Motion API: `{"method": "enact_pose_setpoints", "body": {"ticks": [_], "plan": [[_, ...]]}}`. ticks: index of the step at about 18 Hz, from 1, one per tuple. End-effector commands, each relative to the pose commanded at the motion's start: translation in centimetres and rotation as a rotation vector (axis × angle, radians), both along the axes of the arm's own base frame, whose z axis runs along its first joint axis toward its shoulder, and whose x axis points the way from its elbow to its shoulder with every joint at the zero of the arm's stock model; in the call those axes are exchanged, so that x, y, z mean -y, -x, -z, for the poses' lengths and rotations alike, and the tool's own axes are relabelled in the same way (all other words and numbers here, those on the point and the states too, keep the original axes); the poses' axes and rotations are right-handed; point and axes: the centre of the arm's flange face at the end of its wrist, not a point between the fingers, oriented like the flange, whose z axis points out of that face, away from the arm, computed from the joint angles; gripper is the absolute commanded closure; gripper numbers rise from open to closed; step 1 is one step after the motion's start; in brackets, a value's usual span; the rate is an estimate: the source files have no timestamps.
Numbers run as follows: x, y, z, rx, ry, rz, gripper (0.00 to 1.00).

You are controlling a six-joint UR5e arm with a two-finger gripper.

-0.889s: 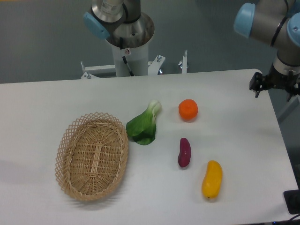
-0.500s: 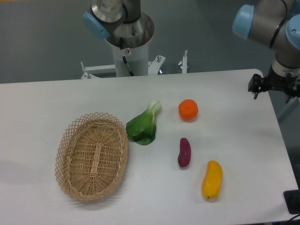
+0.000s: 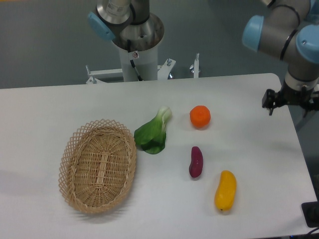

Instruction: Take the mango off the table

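Here, an empty wicker basket [image 3: 97, 166] sits at the left of the white table [image 3: 50, 109], the mango [image 3: 225, 190] lies near its front right, and the gripper [image 3: 291, 102], its opening indiscernible, hovers at the right edge.

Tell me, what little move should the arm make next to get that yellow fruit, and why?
Probably swing the gripper toward the front of the table, over the mango. The gripper hangs near the table's far right edge, well away from the mango, which lies untouched near the front beside the purple sweet potato. It has to be above the fruit before lowering.
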Motion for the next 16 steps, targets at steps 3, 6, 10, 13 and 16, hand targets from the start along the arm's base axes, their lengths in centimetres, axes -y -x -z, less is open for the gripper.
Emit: {"method": "enact_pose_setpoints", "body": {"ticks": [3,6,10,13,16], "plan": [[-3.3,0.0,0.6,0.022,-0.190,-0.098,0.00],[-7.1,-1.3,2.3,0.034,-0.222,-0.108,0.00],[-11.6,-2.1,4.6,0.061,-0.239,-0.077,0.00],[-15.0,-2.9,7.3,0.073,-0.241,-0.052,0.00],[-15.6,-3.9,8.1,0.083,-0.233,-0.046,0.00]]}}
